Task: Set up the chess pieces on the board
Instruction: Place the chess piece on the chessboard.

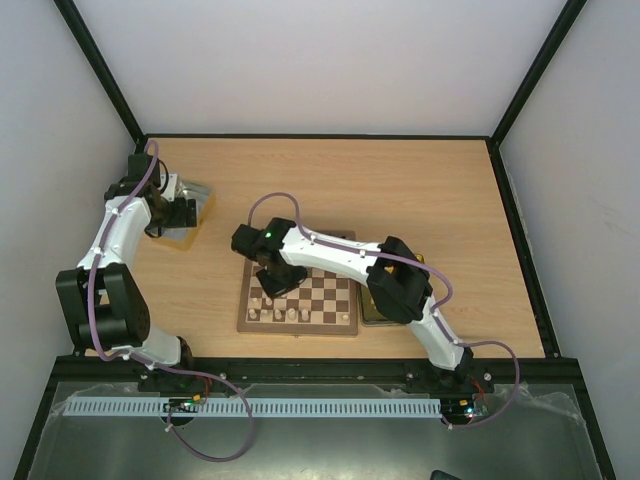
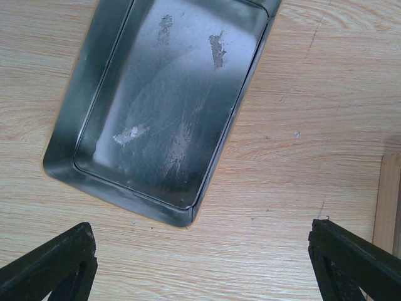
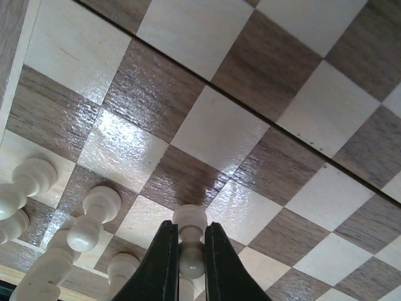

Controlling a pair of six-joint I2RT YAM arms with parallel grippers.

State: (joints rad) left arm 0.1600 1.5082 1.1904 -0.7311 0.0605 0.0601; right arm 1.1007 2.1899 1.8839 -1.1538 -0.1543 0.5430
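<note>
We find the right gripper (image 3: 188, 233) hemmed in to the left of its fingers: cream pieces (image 3: 100, 210) stand crowded there, the nearest just beside them. The held piece (image 3: 190, 218) fills the gap between its closed jaws. Ahead and to its right the board (image 3: 263, 75) squares lie bare and passable. The left gripper (image 2: 200, 229), jaws wide, has bare table (image 2: 294, 188) between its fingers. The silver tray (image 2: 94, 88) wall bars the way just ahead.

Light wood table (image 1: 400, 180), plain white walls (image 1: 320, 60), black frame posts (image 1: 100, 70), even light
</note>
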